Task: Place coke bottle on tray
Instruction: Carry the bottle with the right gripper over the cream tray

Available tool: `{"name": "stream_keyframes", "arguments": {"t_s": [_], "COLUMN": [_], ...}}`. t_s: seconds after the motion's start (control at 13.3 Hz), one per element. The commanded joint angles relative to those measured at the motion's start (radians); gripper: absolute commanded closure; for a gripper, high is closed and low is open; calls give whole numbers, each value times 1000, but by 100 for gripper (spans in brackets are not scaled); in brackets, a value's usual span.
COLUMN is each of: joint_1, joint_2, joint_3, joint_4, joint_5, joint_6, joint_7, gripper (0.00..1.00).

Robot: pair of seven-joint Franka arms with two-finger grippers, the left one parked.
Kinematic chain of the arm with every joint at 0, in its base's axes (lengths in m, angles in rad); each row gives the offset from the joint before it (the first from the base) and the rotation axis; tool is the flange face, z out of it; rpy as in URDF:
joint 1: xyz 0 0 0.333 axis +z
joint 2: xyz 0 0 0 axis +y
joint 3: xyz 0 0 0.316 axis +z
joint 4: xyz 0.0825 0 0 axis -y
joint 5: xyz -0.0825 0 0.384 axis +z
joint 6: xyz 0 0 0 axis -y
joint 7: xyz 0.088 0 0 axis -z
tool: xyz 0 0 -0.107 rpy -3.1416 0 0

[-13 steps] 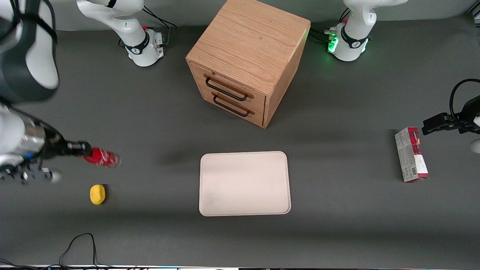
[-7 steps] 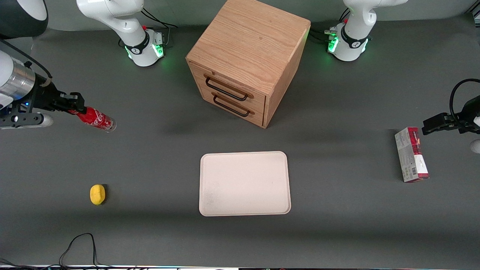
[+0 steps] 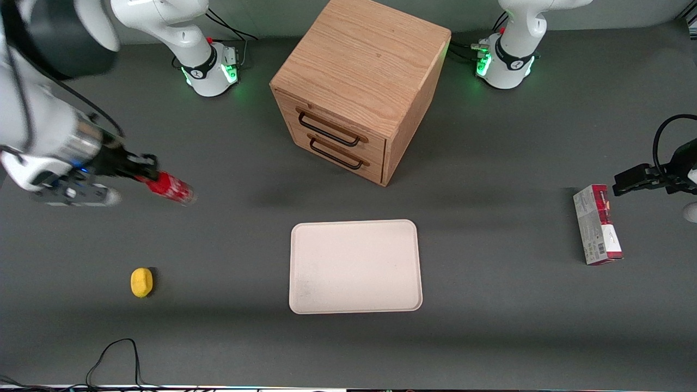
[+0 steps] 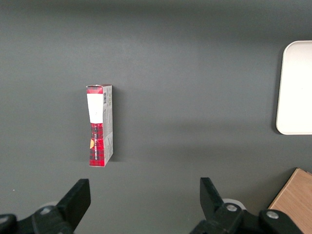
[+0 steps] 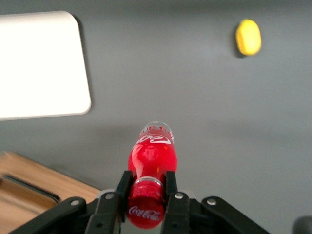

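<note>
The coke bottle (image 3: 171, 188) (image 5: 152, 156), small with a red label and red cap, hangs in the air toward the working arm's end of the table, held by its neck. My right gripper (image 3: 146, 176) (image 5: 146, 187) is shut on that neck, one black finger (image 5: 123, 186) on each side, the bottle's base pointing away from the wrist. The cream-white tray (image 3: 356, 266) (image 5: 41, 63) lies flat in front of the drawer cabinet, nearer the front camera, well apart from the bottle and with nothing on it.
A wooden two-drawer cabinet (image 3: 359, 87) stands at the table's middle, farther from the front camera than the tray. A yellow rounded object (image 3: 141, 282) (image 5: 248, 36) lies nearer the camera than the bottle. A red-and-white carton (image 3: 597, 224) (image 4: 100, 125) lies toward the parked arm's end.
With the bottle still in its grip, my gripper swung away from the front camera over the last second, then came back a little and shifted toward the tray and cabinet.
</note>
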Motion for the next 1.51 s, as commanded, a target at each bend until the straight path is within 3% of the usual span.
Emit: {"name": "stream_keyframes", "arguments": {"t_s": [0.0, 0.15, 0.45, 1.05, 1.43], "joint_1": [83, 115, 166, 212, 211], "joint_2": [343, 483, 577, 708, 739], "joint_3": [-3, -3, -5, -9, -11], "joint_4": [425, 561, 563, 560, 560], "joint_5": [-3, -5, -9, -38, -43], "joint_6": [-43, -19, 169, 364, 412], "joint_7": [223, 309, 415, 501, 506], "gripper": [100, 100, 100, 100, 100]}}
